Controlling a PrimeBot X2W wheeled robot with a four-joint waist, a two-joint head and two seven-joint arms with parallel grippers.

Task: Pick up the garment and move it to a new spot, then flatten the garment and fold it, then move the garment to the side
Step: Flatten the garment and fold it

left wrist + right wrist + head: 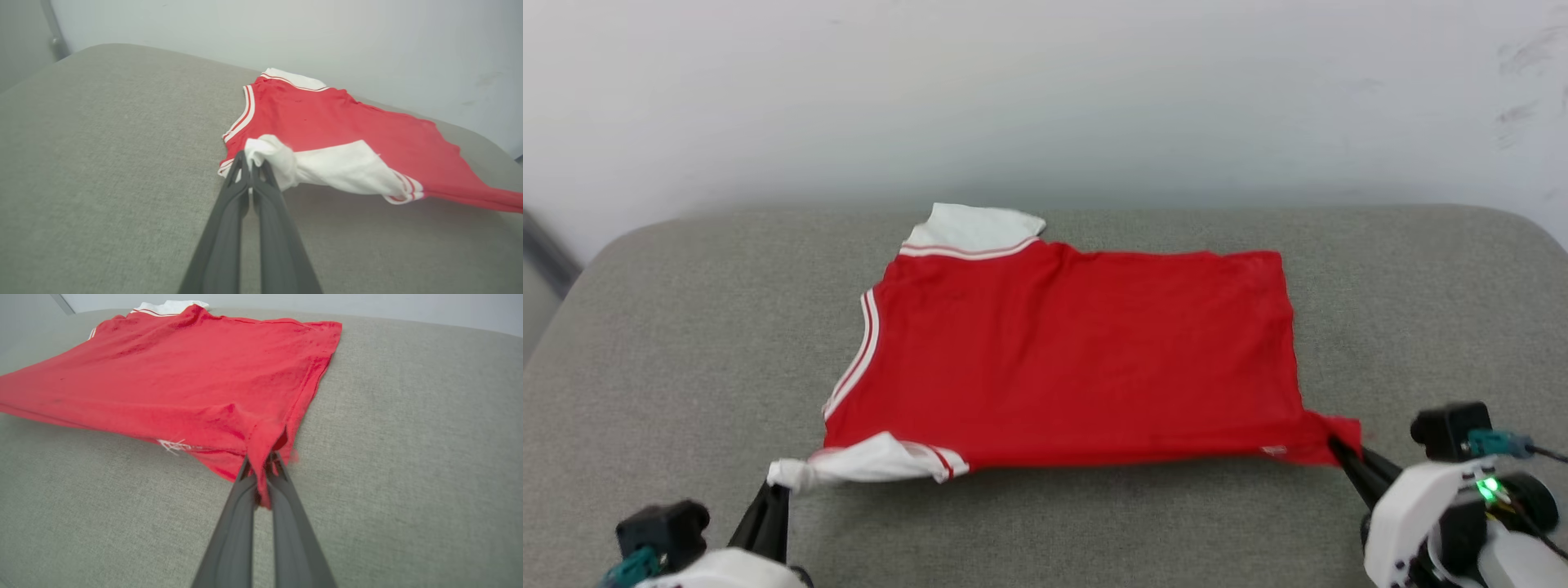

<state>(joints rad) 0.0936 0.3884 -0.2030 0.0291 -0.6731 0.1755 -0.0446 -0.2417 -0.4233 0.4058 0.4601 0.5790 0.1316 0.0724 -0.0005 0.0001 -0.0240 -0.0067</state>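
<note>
As left end effector point(778, 483) clamps sleeve point(874, 459) and right end effector point(1335, 445) clamps hem point(1319, 433), I log shirt point(1078, 359): soft, limp.

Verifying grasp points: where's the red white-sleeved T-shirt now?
Head view: the red white-sleeved T-shirt lies spread centrally on the grey fabric cushion, its near edge held by the left gripper at a white sleeve and the right gripper at a red corner.

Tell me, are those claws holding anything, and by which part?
Yes, both hold the red shirt. The left claw pinches the tip of its near white sleeve; the right claw pinches a red hem corner.
</note>
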